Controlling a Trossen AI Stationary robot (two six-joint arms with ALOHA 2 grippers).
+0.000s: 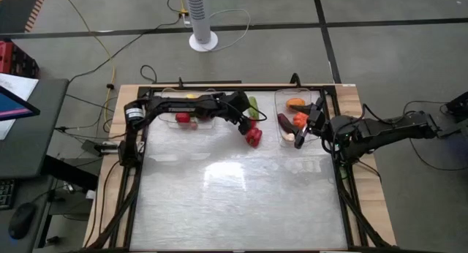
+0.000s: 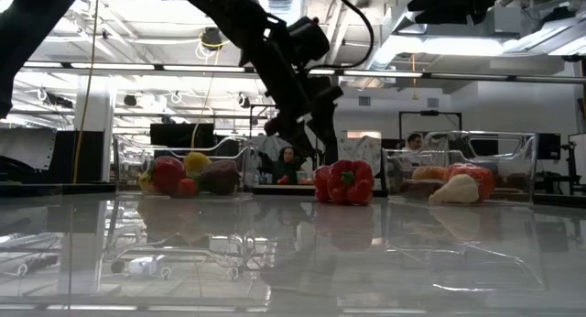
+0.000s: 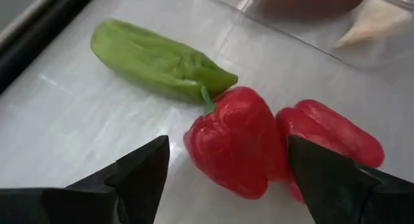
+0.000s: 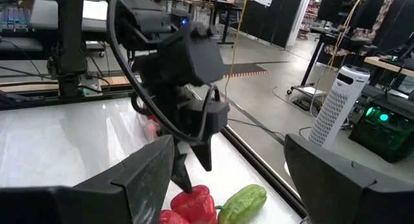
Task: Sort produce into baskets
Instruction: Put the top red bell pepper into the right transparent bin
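Fingers of the left gripper (image 3: 223, 169) stand wide apart over a red pepper (image 3: 236, 143) on the table, gripping nothing (a second red piece (image 3: 336, 136) touches it). Right gripper (image 1: 306, 129) hovers open over the right basket (image 1: 281, 99).

Robotics lab, open-plan. Evidence: bare concrete floor (image 1: 395, 63) with loose cables (image 1: 110, 59); exposed ceiling ducts and strip lights (image 2: 439, 42); desks with monitors (image 2: 181, 134); seated person (image 2: 288, 164) behind the surface; tower fan (image 1: 201, 19); keyboard and mouse (image 1: 22, 218).
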